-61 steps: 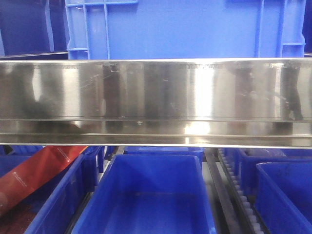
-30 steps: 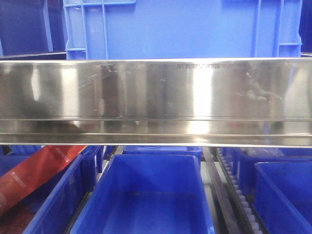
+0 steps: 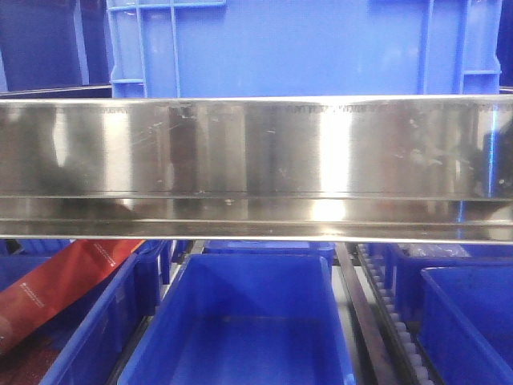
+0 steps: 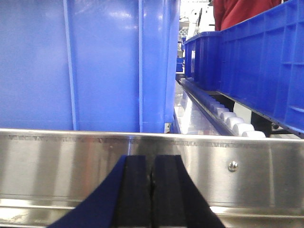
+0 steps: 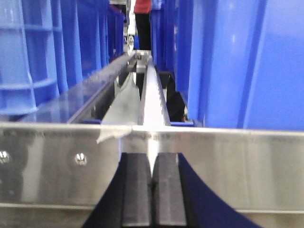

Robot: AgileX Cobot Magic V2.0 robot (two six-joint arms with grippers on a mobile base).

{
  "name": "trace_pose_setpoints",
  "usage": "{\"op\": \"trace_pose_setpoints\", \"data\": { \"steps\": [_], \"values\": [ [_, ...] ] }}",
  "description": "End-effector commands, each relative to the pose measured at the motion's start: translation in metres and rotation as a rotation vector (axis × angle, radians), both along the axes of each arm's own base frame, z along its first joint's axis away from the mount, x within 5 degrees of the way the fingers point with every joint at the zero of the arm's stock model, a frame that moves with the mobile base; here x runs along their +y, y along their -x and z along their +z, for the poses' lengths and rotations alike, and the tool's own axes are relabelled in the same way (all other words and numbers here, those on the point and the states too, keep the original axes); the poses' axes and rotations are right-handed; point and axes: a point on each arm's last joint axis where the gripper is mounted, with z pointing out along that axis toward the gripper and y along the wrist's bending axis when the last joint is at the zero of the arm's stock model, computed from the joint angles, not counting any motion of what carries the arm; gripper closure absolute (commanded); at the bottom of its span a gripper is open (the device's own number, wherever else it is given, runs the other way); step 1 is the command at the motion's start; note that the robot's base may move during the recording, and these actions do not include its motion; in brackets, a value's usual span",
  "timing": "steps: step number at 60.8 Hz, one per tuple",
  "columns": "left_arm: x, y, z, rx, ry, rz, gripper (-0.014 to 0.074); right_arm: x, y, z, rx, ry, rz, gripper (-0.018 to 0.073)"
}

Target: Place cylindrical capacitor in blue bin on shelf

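The cylindrical capacitor is out of view in all frames. The shelf's shiny steel front rail (image 3: 256, 160) crosses the front view. A large blue bin (image 3: 304, 48) stands on the level above it, and an empty blue bin (image 3: 248, 321) sits on the level below. My left gripper (image 4: 152, 164) is shut with its pads pressed together and nothing between them. It sits right in front of the rail (image 4: 71, 166), below a tall blue bin (image 4: 95, 61). My right gripper (image 5: 153, 161) is also shut and empty, close to the rail (image 5: 237, 166), facing the gap between bins.
A red packet (image 3: 56, 281) leans in the lower left bin. More blue bins (image 3: 469, 321) sit at the lower right beside a white roller track (image 3: 397, 321). Rollers (image 4: 228, 121) run between bins in the left wrist view. A person in red (image 5: 141, 5) stands beyond the shelf.
The front view has shifted only slightly sideways and back. Reflections on the steel rail have moved, with a bright blue one now at its right end.
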Motion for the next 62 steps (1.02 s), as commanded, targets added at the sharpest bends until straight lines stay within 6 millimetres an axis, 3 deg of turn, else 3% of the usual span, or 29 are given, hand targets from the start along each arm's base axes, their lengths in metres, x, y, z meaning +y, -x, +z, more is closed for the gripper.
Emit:
{"op": "trace_pose_setpoints", "data": {
  "steps": [1,62],
  "values": [
    [0.0002,0.0006,0.0024,-0.024,0.003,0.002,0.0645,-0.0006,0.0002,0.0024,-0.027,0.024,-0.007,0.0721],
    [0.0002,0.0006,0.0024,-0.024,0.003,0.002,0.0645,-0.0007,0.0001,0.0032,-0.036,0.024,-0.008,0.0721]
  ]
}}
